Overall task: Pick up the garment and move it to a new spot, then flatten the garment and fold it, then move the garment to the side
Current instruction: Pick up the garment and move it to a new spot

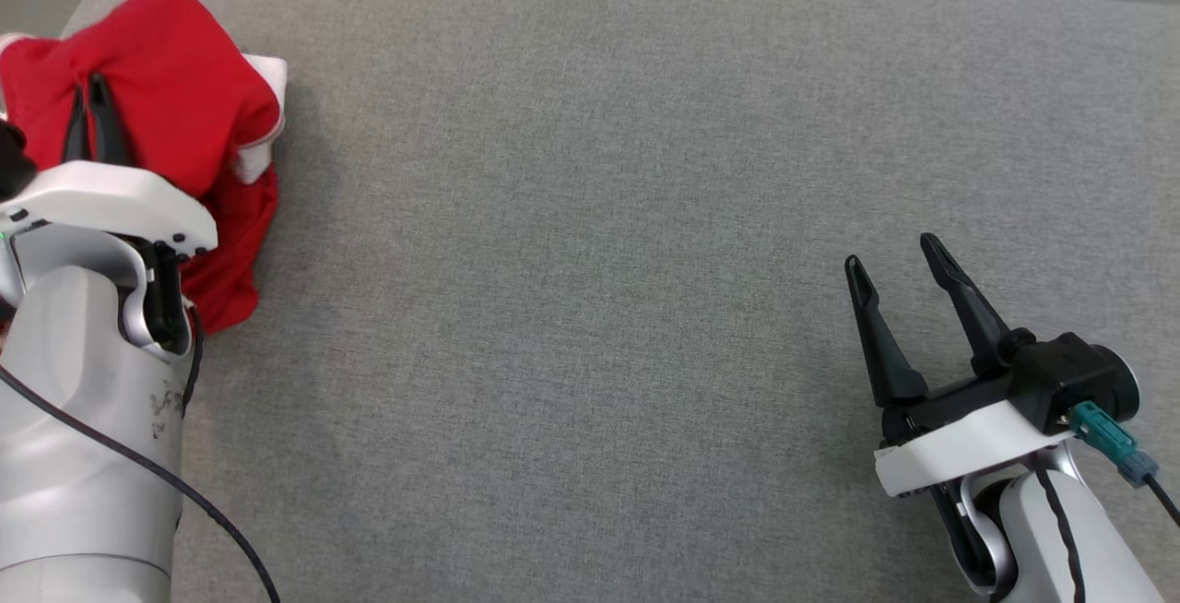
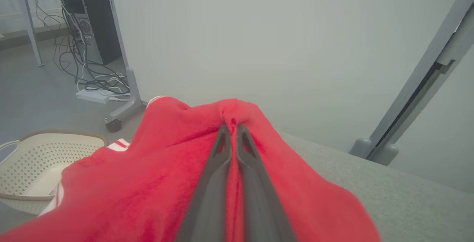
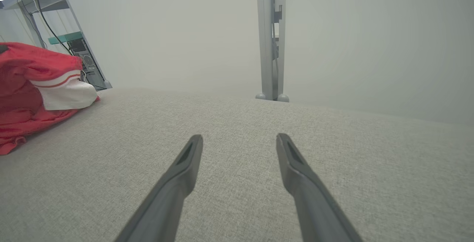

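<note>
**Left gripper pinches red garment at the table's far left corner**

The garment (image 1: 175, 77) is red with white trim. It lies bunched at the far left corner of the grey table (image 1: 599, 262), with part of it trailing nearer along the left edge. A white band with a red stripe shows on its right side, turned toward the middle of the table.

The left gripper (image 1: 88, 100) is over the heap, fingers pointing away from the robot. Its jaws are closed tight on a fold of the red cloth. In the left wrist view the two fingers lie almost together, and the gripper (image 2: 232, 128) has a ridge of garment (image 2: 148, 168) puckered up at its tips. The cloth slopes away on both sides of the fingers down to the table (image 2: 389, 194).

The right gripper (image 1: 890, 253) is at the near right, well apart from the garment. Its jaws are spread wide and hold nothing. In the right wrist view the gripper (image 3: 240, 137) points across bare table (image 3: 240, 197), and the garment (image 3: 22, 86) shows at the far left.

Beyond the left edge of the table, lower down, stands a pale perforated basket (image 2: 40, 153). Farther off are loose cables (image 2: 85, 75) on the floor. A grey post (image 3: 272, 38) stands behind the far edge of the table.
</note>
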`<state>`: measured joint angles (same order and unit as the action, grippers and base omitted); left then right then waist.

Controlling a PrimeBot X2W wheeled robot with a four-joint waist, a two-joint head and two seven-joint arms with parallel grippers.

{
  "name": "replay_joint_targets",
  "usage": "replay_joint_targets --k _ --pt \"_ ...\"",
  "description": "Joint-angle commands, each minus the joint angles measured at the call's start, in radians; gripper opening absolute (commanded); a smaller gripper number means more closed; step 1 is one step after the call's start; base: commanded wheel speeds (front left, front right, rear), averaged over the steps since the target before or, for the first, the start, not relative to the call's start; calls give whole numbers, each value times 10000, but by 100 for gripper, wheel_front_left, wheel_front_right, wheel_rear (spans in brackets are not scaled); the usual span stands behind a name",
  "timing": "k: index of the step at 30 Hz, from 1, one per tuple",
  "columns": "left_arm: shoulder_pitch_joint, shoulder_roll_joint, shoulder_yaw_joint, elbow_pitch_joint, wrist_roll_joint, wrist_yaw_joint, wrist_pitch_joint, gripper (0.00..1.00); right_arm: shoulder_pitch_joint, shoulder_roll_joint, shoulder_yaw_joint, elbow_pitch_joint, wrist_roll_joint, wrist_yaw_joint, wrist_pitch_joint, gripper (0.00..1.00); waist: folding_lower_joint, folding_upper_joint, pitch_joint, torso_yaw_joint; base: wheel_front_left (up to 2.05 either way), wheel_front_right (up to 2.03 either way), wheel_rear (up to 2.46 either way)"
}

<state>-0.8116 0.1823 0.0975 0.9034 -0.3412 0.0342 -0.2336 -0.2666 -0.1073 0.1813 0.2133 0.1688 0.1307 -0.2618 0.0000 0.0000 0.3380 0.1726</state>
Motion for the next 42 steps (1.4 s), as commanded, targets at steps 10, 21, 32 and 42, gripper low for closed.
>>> replay_joint_targets --k 10,21,32,42 --pt "684 -352 -239 -2028 88 -335 -281 0 225 192 -6 94 86 1 -69 100 0 0 -628 -456 0 0 0" --pt "1144 -683 -999 -3450 324 -574 -59 0 427 392 8 152 193 1 -69 100 0 0 -1200 -1199 0 0 0" --pt "1515 -868 -1779 -3860 420 -863 280 0 513 530 106 210 342 1 -69 100 0 0 -1568 -2672 0 0 0" --pt "1558 -1147 -2722 -3794 316 -1225 127 0 594 546 96 190 504 1 -69 100 0 0 -1686 -3443 0 0 0"
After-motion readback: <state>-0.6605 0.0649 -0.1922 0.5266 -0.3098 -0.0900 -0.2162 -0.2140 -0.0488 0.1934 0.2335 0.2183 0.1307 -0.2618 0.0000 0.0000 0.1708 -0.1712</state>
